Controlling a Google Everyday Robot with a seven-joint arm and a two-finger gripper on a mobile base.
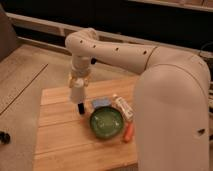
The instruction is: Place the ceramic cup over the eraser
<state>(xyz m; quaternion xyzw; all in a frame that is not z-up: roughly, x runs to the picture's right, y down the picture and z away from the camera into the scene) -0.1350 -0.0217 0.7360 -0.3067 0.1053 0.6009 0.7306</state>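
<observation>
- Table (pixel 55 140): one, pale wood planks, carrying every item below.
- End effector (pixel 77 86): one, pointing down over the table's left part, closed on the ceramic cup.
- Ceramic cup (pixel 77 95): one, plain white, held off the table directly over the eraser.
- Eraser (pixel 81 108): one, black, upright; its lower part shows under the cup.
- Blue block (pixel 101 103): one, flat.
- Green bowl (pixel 106 123): one, round.
- White box (pixel 123 106): one; markings unreadable.
- Orange item (pixel 128 132): one, beside the bowl.
</observation>
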